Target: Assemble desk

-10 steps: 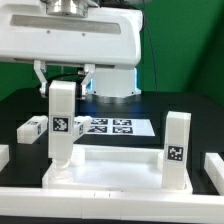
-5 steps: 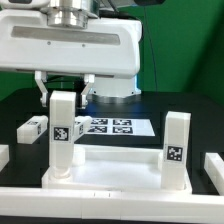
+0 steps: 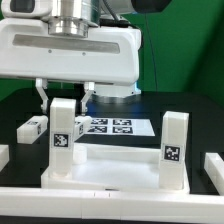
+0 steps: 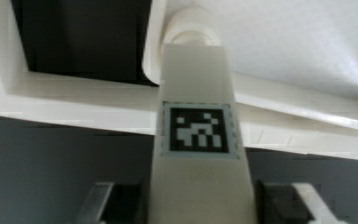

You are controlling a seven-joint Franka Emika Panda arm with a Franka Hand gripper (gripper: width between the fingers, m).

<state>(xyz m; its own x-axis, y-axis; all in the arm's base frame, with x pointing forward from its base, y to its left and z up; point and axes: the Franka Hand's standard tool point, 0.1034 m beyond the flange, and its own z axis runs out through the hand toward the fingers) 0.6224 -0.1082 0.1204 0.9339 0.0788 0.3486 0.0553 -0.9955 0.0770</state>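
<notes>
Leg (image 3: 63, 138): upright, long axis vertical, clamped in claw (image 3: 64, 99) directly above, foot at tabletop (image 3: 120, 173) corner socket

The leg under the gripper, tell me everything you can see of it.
The leg is a white, square-section, plastic-looking post with one black-and-white marker tag on its face. It stands upright at a corner of the tabletop, on the exterior view's left, its upper end held by the gripper.

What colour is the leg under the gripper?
White leg, with a black-and-white square tag; wrist view shows best.
</notes>
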